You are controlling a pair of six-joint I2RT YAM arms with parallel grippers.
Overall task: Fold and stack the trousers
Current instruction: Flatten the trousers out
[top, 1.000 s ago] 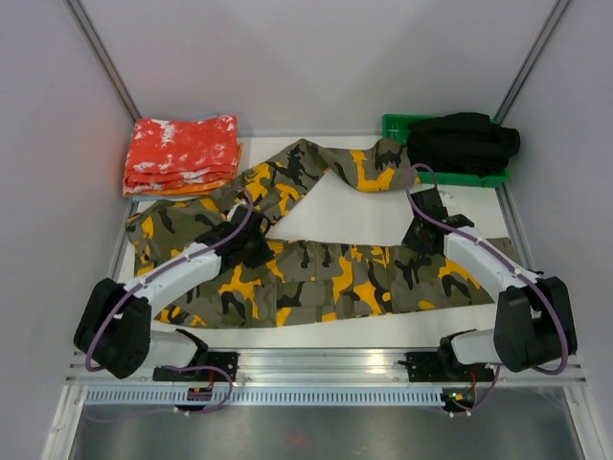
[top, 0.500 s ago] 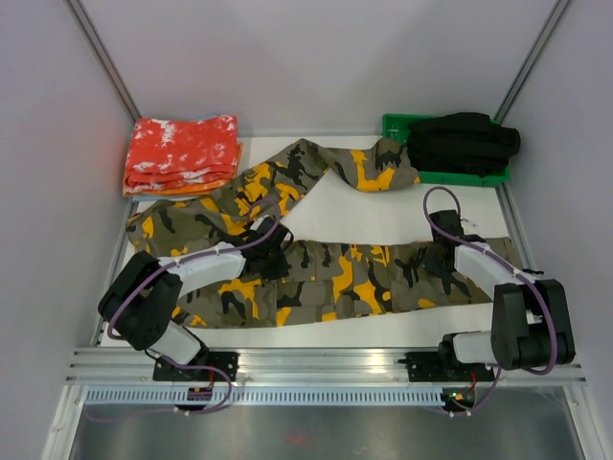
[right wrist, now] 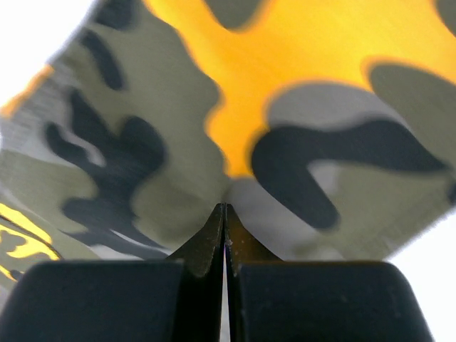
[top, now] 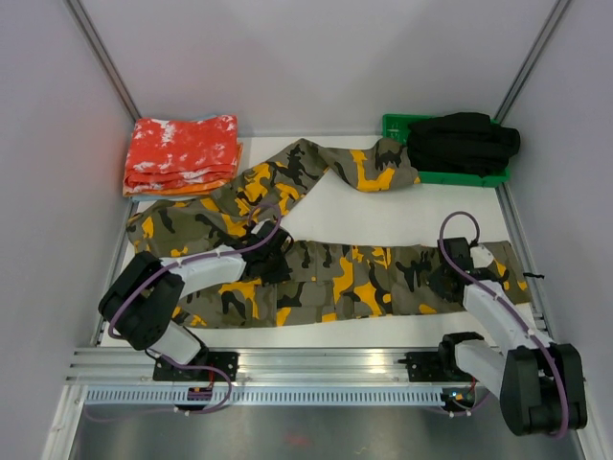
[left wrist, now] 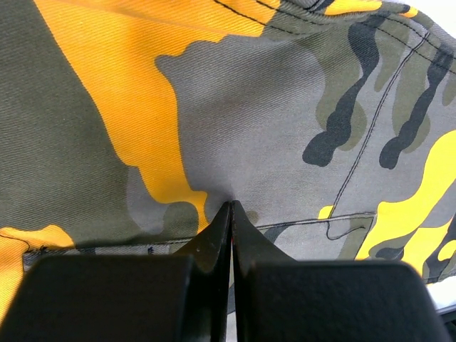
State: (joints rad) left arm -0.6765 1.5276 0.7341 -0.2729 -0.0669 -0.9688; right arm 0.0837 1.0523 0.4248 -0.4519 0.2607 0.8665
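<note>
my left gripper (left wrist: 231, 206): pressing on the trousers (top: 354, 278) at the thigh | my right gripper (right wrist: 225, 208): pressing on the same leg near its hem

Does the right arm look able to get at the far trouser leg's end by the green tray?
Probably yes. That end of the trousers lies uncovered, just ahead of the right hand, whose shut fingers rest on the near leg; only bare table lies between.
</note>
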